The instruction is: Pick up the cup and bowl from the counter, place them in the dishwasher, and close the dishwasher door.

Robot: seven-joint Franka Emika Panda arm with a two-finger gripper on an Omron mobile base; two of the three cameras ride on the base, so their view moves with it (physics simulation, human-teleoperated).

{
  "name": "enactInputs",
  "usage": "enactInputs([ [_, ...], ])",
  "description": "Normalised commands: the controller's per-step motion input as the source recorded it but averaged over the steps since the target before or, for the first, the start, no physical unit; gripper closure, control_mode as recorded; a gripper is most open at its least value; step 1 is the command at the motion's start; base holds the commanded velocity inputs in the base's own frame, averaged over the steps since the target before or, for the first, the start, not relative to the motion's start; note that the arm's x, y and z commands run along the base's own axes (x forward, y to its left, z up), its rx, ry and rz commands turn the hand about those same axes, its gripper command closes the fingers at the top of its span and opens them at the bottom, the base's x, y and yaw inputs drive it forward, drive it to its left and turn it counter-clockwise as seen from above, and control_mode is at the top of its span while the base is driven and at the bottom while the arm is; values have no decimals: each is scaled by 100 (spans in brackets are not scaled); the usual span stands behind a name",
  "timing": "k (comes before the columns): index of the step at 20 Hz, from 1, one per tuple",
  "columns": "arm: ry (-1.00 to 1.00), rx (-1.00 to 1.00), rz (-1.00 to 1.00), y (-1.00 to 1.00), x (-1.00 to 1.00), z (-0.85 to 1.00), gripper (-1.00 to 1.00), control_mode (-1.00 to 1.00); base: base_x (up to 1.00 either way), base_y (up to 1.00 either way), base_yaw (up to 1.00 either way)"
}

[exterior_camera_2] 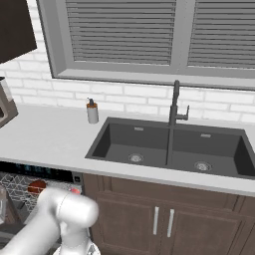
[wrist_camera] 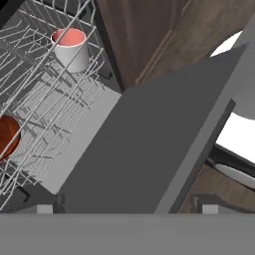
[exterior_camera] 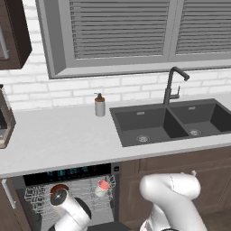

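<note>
Cup and bowl sit racked, well beyond the wide-open, empty fingers.

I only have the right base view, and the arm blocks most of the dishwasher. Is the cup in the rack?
Observer: Yes. In the hand view the cup sits in the white wire rack, with its red inside showing.
Operator: And the bowl?
Observer: The bowl is in the same rack, apart from the cup.
Operator: Is the tool holding anything?
Observer: No. The tool is open and empty, above the dishwasher door, which is folded down and not yet closed.
</note>
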Motion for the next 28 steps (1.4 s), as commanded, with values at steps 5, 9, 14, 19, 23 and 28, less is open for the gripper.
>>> enactInputs([
  [5,21,-12,24,26,-51,88,-100,-100,0,0,0],
  [9,23,-33,31,15,-6,49,-100,-100,0,0,0],
  [14,11,-49,37,2,-9,14,-100,-100,0,0,0],
  [19,8,-54,44,0,-28,0,-100,-100,0,0,0],
  [23,9,-47,48,0,-60,0,-100,-100,0,0,0],
  [28,5,-37,49,-2,-73,-1,-100,-100,0,0,0],
])
